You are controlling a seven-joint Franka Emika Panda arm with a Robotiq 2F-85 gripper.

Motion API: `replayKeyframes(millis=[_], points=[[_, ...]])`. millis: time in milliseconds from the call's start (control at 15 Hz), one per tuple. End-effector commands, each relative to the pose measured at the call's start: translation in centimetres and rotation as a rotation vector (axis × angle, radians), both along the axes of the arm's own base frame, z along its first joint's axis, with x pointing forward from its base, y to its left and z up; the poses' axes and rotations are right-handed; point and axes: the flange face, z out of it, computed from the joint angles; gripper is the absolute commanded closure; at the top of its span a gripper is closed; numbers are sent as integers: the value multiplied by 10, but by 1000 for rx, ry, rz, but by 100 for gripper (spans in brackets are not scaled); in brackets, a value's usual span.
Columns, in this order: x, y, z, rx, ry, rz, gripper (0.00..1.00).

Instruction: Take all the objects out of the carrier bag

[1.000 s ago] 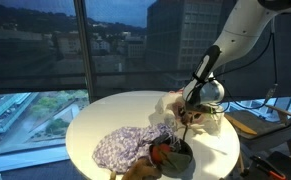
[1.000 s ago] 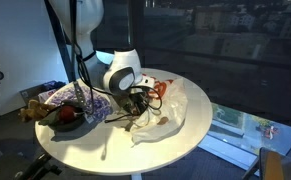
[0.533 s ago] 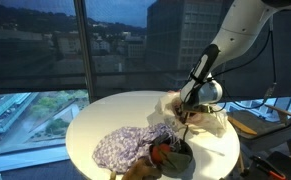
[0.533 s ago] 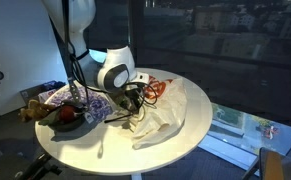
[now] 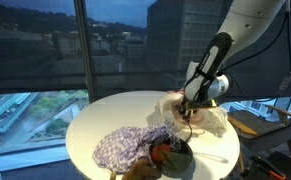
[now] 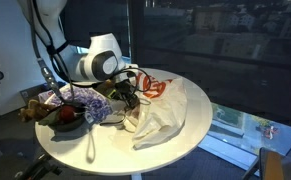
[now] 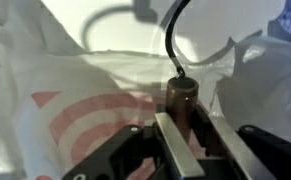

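We log:
- Carrier bag [image 7: 65, 110]: white plastic w/ red ring logo. Lies crumpled on round table [image 5: 100, 115], at its right side in an exterior view.
- Gripper [image 7: 197, 128]: over the bag, claw narrow, clamped on brown cylinder [image 7: 180, 98] w/ black cord [image 7: 170, 40].
- Left of bag: floral cloth [image 5: 123, 148].
- Near table edge: dark bowl [image 5: 171, 160].

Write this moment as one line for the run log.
phase: unloading | hand: above carrier bag | dark cylinder on a cable, between fingers, grip unclear | floral cloth: on table beside bag
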Motion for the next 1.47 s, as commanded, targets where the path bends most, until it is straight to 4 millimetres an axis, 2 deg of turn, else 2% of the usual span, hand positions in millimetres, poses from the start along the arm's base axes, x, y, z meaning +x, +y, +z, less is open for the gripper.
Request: replayKeyframes(millis=[0,533,600,667,933,1133,1200,1267,1333,1400], points=[[-43,27,30,-18,89,163,83],[-139,117,85,119,93,563,83],[-148,125,94,116,80,606,83],[-138,151,107,151,90,655,83],[-173,199,97,261,161,837,83],[-197,218,77,330,247,970,83],[-204,220,68,345,284,1017,79],[-208,219,59,347,312,1054,45],[-212,219,55,348,330,1087,44],[-213,219,50,342,338,1112,38]])
